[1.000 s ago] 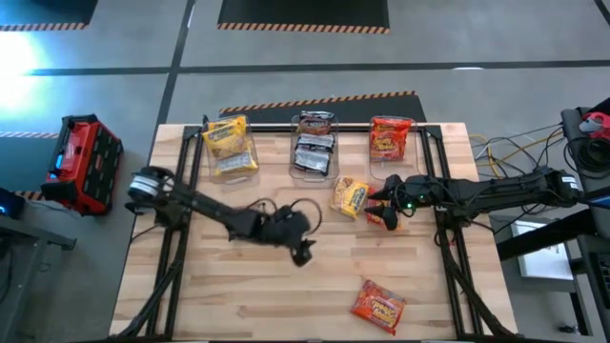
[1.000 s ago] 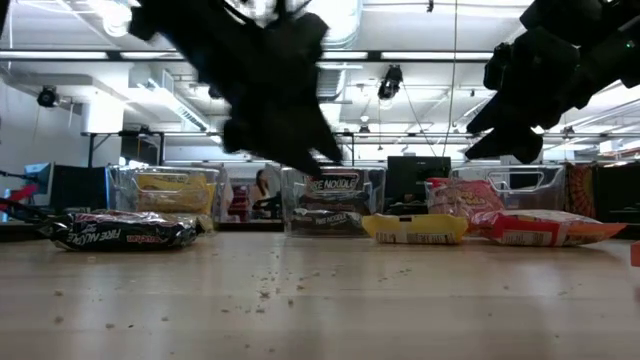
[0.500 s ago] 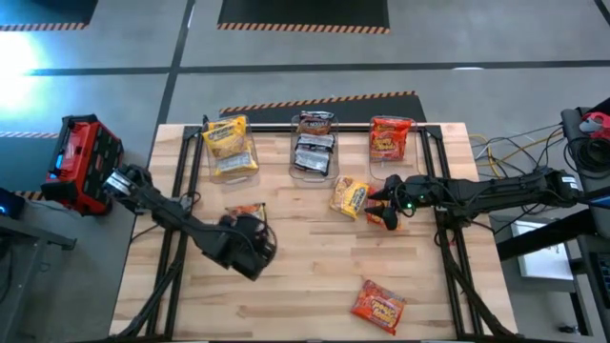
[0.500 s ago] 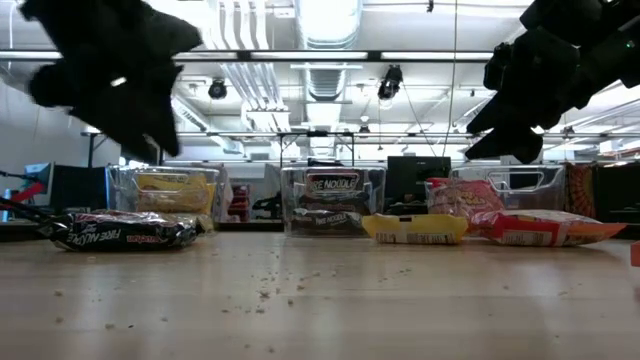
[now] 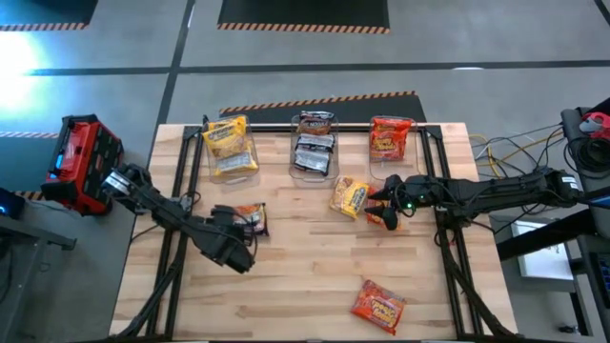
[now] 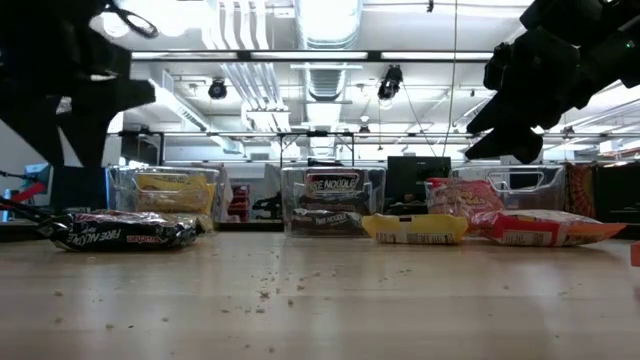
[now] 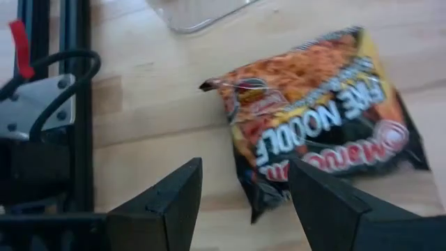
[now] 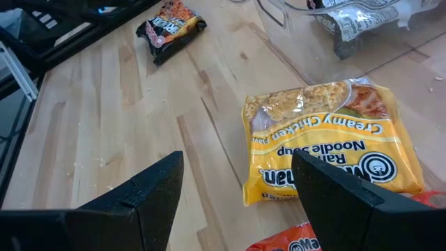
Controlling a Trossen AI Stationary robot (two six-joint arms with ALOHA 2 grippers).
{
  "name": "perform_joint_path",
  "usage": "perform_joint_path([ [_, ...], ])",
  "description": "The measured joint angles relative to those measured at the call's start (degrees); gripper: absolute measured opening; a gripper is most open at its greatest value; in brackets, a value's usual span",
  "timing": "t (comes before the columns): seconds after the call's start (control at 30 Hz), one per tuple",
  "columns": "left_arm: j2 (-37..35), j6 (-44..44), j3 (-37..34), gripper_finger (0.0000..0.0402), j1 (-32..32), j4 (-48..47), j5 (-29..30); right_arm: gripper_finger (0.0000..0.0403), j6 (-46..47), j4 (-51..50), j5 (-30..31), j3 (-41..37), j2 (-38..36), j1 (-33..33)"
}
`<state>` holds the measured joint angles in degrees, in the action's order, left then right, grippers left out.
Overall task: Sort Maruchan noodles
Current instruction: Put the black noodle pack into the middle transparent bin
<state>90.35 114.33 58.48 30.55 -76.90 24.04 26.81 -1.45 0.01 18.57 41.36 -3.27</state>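
From above: three clear bins (image 5: 314, 143) line the bench's (image 5: 315, 276) far edge, holding yellow, dark and red packets. Four Maruchan noodles lie loose: a dark packet (image 5: 250, 219) just beyond my left end effector (image 5: 232, 250), a yellow packet (image 5: 350, 196) beside my right end effector (image 5: 389, 205), a red one partly hidden under that end effector, and another red packet (image 5: 378, 305) well apart toward the near edge.

At bench level: the dark packet (image 6: 120, 231) lies flat below my left arm; crumbs dot the wood.

Left wrist: my fingers (image 7: 164, 202) stand apart, empty, the dark packet (image 7: 317, 139) just ahead.

Right wrist: my fingers (image 8: 150, 192) are spread wide, holding nothing, the yellow packet (image 8: 327, 143) between and beyond them.
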Motion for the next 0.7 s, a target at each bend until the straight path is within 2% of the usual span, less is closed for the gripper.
perform_joint_path([
  [0.1, -0.51, 2.42, -2.96, 0.0194, -0.1, 3.24, 1.72, 0.0256, 0.01, 0.0, 0.0, 0.01, 0.0, 0.0],
  [0.33, -0.51, 2.91, -11.44, 0.0194, -2.11, 18.42, 5.41, 0.0256, 0.02, -0.01, 0.0, -0.01, 0.0, 0.0],
  [0.53, -0.62, -2.49, -15.53, 0.0194, -4.62, 27.68, 8.08, 0.0256, 0.02, 0.01, 0.0, -0.01, 0.01, 0.0],
  [0.7, -0.73, -14.06, -16.13, 0.0194, -5.61, 36.69, 8.82, 0.0256, 0.02, 0.0, 0.0, -0.01, 0.02, 0.0],
])
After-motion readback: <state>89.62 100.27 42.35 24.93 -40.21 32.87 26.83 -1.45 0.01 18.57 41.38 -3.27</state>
